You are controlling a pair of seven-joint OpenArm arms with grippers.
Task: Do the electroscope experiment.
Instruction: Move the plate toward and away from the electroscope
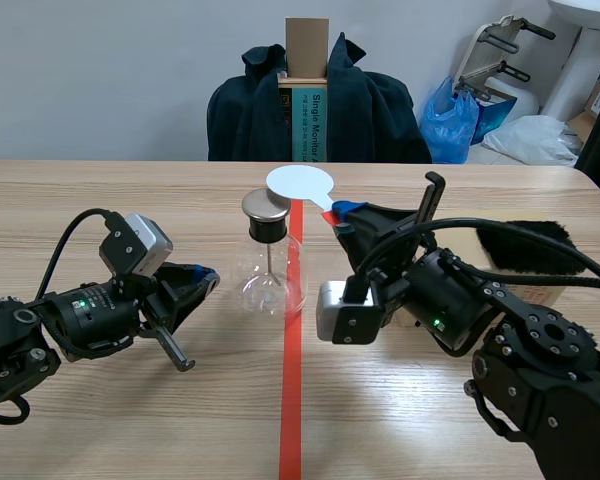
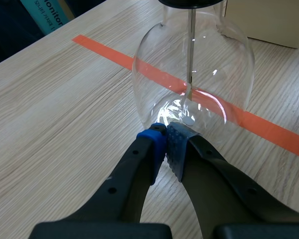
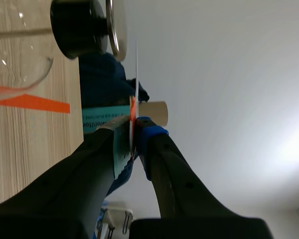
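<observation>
Here, flask [image 1: 271, 280], white disc [image 1: 300, 183], wooden table [image 1: 100, 420], pale wall [image 1: 100, 70]

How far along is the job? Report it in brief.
Done: right tool grips the disc. In hand: disc held close by the cap of the flask, contact unclear; left tool, shut, rests at the flask's base. Left, likely: bring disc to cap and watch the rod inside.

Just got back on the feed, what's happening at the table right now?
The right tool is shut on a thin white disc, holding it up close by the metal cap of the glass electroscope flask on the red tape line. The left tool is shut on nothing, its tips at the flask's base. Whether disc and cap touch is unclear.
</observation>
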